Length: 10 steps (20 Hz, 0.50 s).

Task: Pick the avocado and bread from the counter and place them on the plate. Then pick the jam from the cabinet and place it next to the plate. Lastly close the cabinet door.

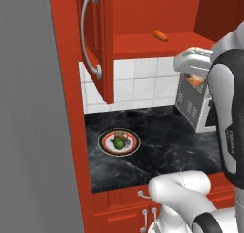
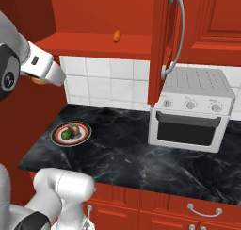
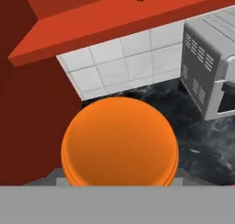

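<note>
The orange jam (image 3: 119,142) sits large in the hand view, and my gripper (image 1: 194,80) is shut on it in the air below the cabinet shelf, above the counter (image 1: 167,146). From the right base view the gripper (image 2: 41,81) hangs at the left, above the plate. The plate (image 1: 106,142) lies on the counter's left part and carries the avocado (image 1: 118,143) and the bread (image 1: 121,135). The cabinet door (image 1: 95,41) stands open, its silver handle facing out. The plate (image 2: 84,135), avocado (image 2: 65,135), bread (image 2: 74,129) and door (image 2: 164,45) also show from the right.
An elongated orange carrot-like item (image 1: 160,35) lies on the cabinet shelf. A silver toaster oven (image 2: 190,116) stands on the counter to the right of the plate. White tiles line the wall behind. Red drawers (image 2: 197,210) run below the counter edge.
</note>
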{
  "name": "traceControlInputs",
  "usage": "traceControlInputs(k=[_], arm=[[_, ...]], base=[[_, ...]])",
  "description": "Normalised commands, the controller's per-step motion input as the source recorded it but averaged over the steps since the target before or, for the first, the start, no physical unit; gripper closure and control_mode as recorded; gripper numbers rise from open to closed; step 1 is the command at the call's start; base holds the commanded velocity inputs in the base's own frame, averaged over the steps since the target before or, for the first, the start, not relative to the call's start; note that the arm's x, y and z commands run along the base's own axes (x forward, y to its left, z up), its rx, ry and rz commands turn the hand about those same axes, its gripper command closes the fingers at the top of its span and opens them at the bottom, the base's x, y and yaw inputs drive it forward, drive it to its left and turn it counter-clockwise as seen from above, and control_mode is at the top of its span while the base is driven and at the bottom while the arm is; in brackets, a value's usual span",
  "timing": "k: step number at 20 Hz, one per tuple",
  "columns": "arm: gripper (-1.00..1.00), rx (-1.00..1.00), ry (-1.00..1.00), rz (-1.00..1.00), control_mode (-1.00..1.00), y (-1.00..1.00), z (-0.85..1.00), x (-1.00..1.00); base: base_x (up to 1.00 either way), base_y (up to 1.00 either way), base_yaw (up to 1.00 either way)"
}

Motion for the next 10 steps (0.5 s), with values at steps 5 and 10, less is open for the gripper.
traceControlInputs(k=[5, 10], arm=[[1.00, -0.02, 0.16, 0.22, -1.00, -0.29, -0.56, 0.05], [1.00, -0.09, 0.22, 0.24, -1.00, -0.12, -0.63, 0.13]], base=[[0.00, 0.00, 0.00], [0.00, 0.00, 0.00]])
